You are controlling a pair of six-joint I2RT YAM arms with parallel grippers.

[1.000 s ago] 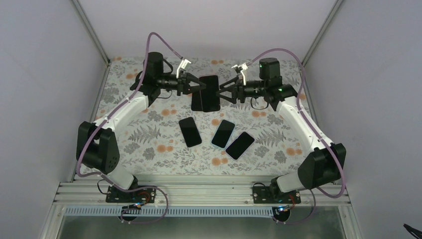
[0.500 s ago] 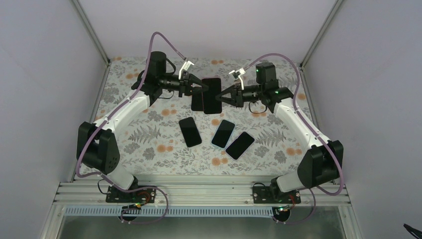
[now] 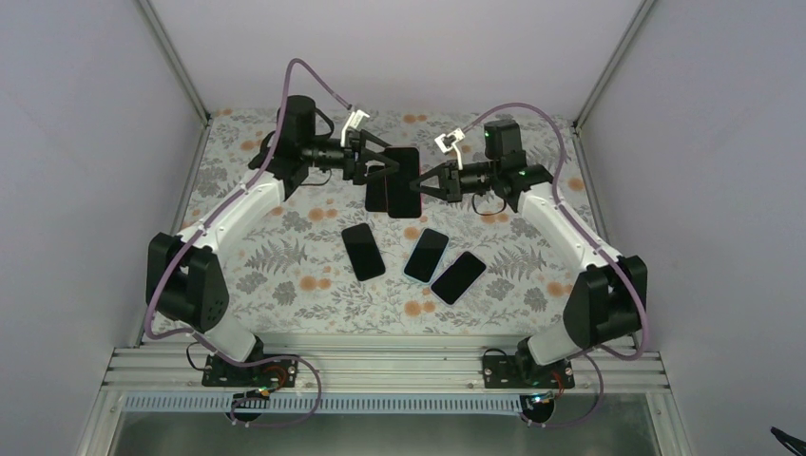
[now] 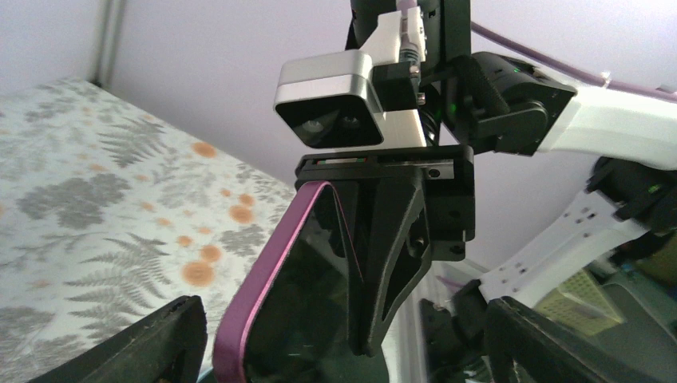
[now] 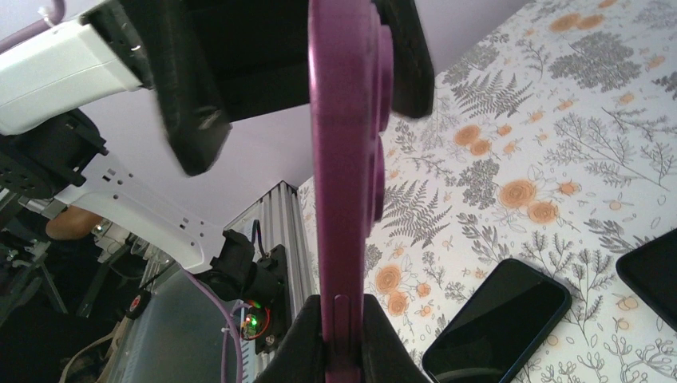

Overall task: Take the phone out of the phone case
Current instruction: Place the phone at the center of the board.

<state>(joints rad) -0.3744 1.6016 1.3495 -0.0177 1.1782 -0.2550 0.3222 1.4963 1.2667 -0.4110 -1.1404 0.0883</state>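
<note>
Phone case held roughly flat in the air above the far middle of the table, with the phone seated inside it, its dark glass framed by the purple rim. The right gripper is closed on the phone case, its two fingers pinching a narrow strip of one long side; in the left wrist view one of these fingers lies across the glass. The left gripper is wide open, its fingers standing well apart on either side of the phone case and, as far as can be seen, touching neither face. Three loose phones lie flat on the table nearer the bases. Probable hazards: the right gripper's hold is a thin edge pinch, so any push or pull from the left gripper may pivot the phone case or slide it free, dropping it to the table. If the left gripper closes on rim and glass together, phone and phone case would likely stay locked as one. A phone popping out abruptly, with nothing gripping it, could also fall.
</note>
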